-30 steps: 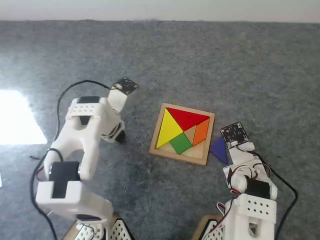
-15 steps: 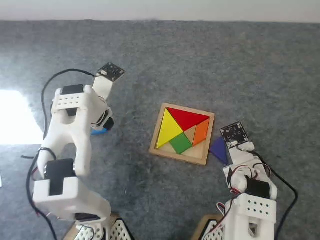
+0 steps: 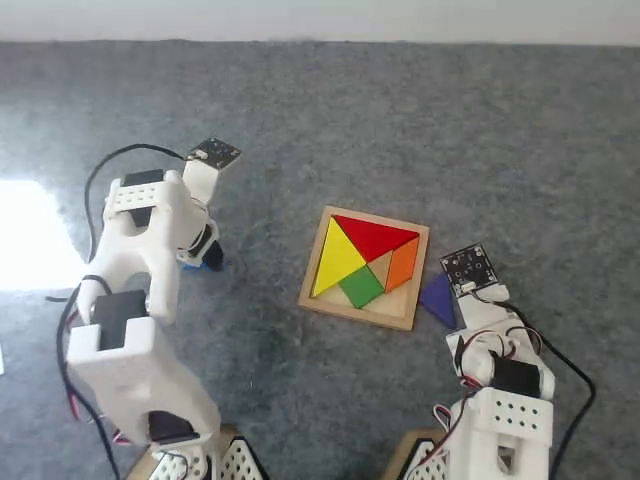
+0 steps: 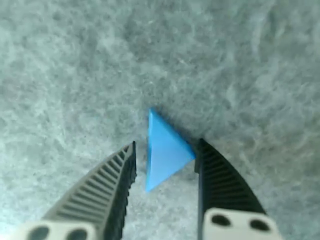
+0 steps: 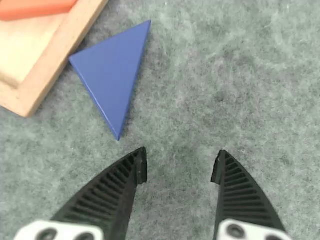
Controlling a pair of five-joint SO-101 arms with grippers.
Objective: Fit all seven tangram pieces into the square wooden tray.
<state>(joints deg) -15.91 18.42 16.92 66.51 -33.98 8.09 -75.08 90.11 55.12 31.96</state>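
The grey table runs out of the high view on three sides, so its far edge is the one that can be seen.

The left arm stands toward the left edge. Its body covers part of its own gripper from above. The right arm rises from the near edge, with its base cut off there, and its wrist board hides the fingers beneath.

The tray lies near the middle of the table, turned a little off square. In the right wrist view only one corner of the tray shows.

The red triangle lies along the tray's far side and the yellow triangle along its left side. The green square sits at the near side and the orange piece at the right. A tan patch between them may be a piece or bare wood. I cannot tell which.

The dark blue triangle lies flat on the table just beside the tray's right rim, partly under the right arm's wrist board. One corner of the triangle comes up to the rim. Whether they touch is unclear.

The right gripper hangs near that triangle with its jaws partly open, holding nothing.

The light blue triangle lies well left of the tray. From above, only a sliver of it peeks out under the left arm.

The left gripper straddles it with jaws parted. One finger meets a corner, and a gap shows at the other.
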